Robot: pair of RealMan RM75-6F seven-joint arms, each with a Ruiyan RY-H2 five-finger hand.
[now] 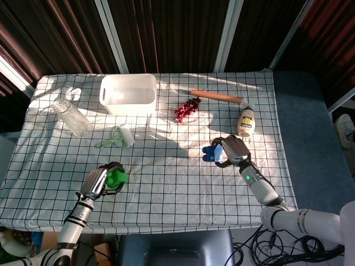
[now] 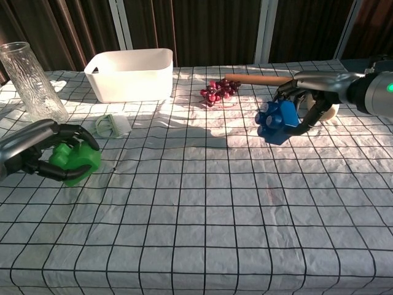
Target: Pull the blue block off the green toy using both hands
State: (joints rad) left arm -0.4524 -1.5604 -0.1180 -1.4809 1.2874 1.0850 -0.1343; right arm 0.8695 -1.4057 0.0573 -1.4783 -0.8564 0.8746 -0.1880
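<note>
A wrinkled white cloth with a black grid covers the table in front of me, sunlit across its far half. At 11 o'clock sits the white plastic tub, a smooth rectangular bin with rounded corners and a rolled rim. At 10 o'clock is the clear ribbed glass jar, which looks to lie on its side from the head camera but stands upright, as the chest camera shows. At 1 o'clock a slim wooden rolling pin lies across the cloth, and near it a cream squeeze bottle lies on its side. Just beside the tub's near edge is a small pale-green brush with white bristles. At 12 o'clock is a knobbly bunch of dark red grapes.

My right hand, dark-fingered with a silver forearm, curls around the blue block, a glossy, lumpy piece with round studs, held just above the cloth at 2 o'clock. My left hand wraps its black fingers around the green toy, a chunky glossy block held low at 8 o'clock. The two pieces are well apart, the blue one free of the green.
</note>
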